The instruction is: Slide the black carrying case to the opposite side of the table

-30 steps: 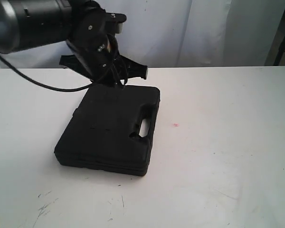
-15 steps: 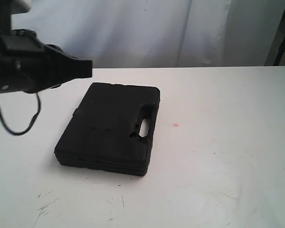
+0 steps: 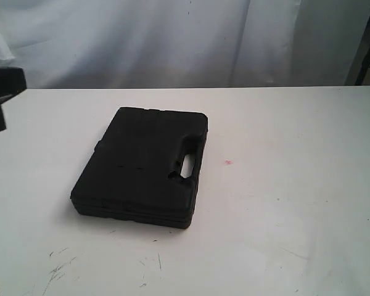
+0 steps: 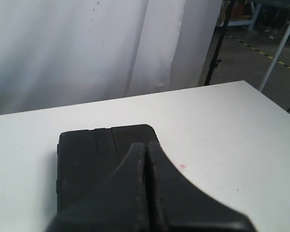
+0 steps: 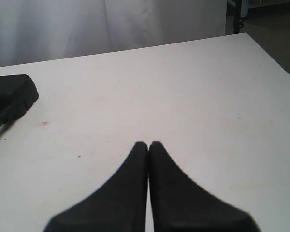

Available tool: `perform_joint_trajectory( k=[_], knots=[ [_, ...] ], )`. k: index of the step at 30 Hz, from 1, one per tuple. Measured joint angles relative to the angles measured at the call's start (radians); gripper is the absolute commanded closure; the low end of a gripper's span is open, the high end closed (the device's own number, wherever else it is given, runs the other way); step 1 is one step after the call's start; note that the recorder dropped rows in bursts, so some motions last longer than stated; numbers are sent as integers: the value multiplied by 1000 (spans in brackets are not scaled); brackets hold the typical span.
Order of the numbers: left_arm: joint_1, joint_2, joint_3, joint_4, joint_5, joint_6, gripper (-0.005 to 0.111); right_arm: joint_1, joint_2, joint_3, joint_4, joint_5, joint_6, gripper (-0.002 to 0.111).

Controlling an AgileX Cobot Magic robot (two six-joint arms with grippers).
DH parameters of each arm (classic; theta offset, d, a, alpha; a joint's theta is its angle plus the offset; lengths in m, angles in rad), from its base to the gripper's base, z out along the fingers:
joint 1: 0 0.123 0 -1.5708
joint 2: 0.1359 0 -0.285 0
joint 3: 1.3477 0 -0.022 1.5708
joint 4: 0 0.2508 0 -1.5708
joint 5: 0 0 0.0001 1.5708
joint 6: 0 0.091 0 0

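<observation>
- left arm [image 3: 1,92]: only a dark block shows at the far left edge of the exterior view. 1.0 s ago it hung over the case's far edge, 0.5 s ago it was out past the case's left side. Now pulled well clear, nothing touching the case.
- left gripper [image 4: 146,147]: fingers pressed together, no gap, nothing between them. The wrist view looks past them at the case.
- scuff marks [image 3: 58,264]: dark scratches on the near left part of the table [image 3: 308,203], same as before.
- case [image 3: 142,166]: lies flat on the table, left of centre, lid shut. Same spot and angle as in both earlier frames, no slide across yet.
- handle cutout [image 3: 186,165]: on the case's right edge, facing the red dot.
- red dot [image 3: 227,162]: on bare tabletop just right of the case, apart from it, unchanged.
- right gripper [image 5: 148,145]: fingers closed against each other, empty, over bare table. Its wrist view catches one case corner and the red dot, both well apart from the fingertips. Not visible in the exterior view.
</observation>
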Motion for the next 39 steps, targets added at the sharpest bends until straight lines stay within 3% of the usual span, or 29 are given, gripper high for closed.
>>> perform_joint_trajectory(
  k=[6, 11, 15, 20, 26, 31, 39],
  knots=[
    [0, -123, 0, 13, 40, 7, 107, 0, 0, 0, 0, 0, 0, 108],
    [13, -201, 44, 128, 92, 77, 107, 0, 0, 0, 0, 0, 0, 108],
    [162, -277, 172, -40, -26, 354, 107, 0, 0, 0, 0, 0, 0, 108],
    [368, -450, 351, -160, -154, 447, 107, 0, 0, 0, 0, 0, 0, 108],
    [483, -588, 457, -219, -154, 488, 107, 0, 0, 0, 0, 0, 0, 108],
    [513, -706, 567, -341, -154, 616, 107, 0, 0, 0, 0, 0, 0, 108],
    [513, -752, 686, -410, -154, 644, 107, 0, 0, 0, 0, 0, 0, 108]
  ],
)
